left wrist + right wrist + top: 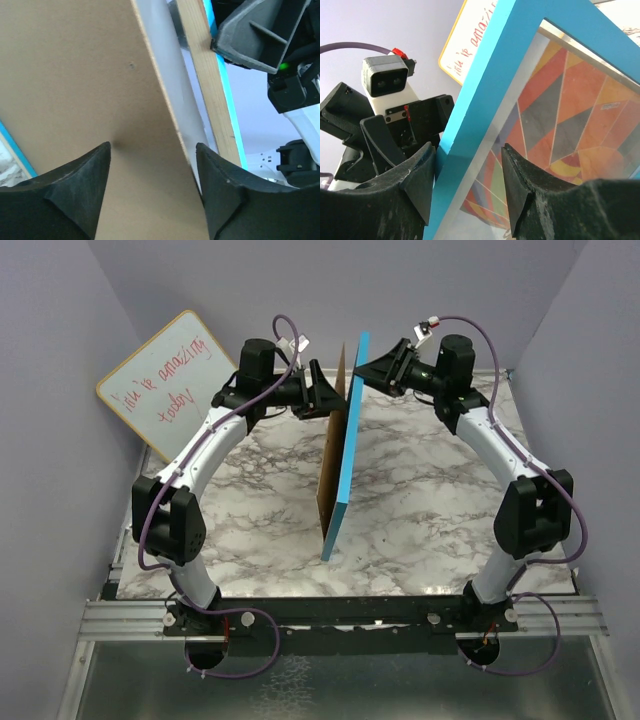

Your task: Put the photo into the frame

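Right wrist view: the photo [570,115] is seen inside the frame [485,90], which is clamped by the right claw [466,147]. Behind the frame, the backing board [75,75], reached by the left claw [153,146] (grip unclear), seems not yet fixed.

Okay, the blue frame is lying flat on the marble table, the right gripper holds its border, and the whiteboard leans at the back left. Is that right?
Not quite. The frame is not flat: it stands upright on its edge on the table, as the top external view shows. The right gripper does hold its border, and the whiteboard does lean at the back left.
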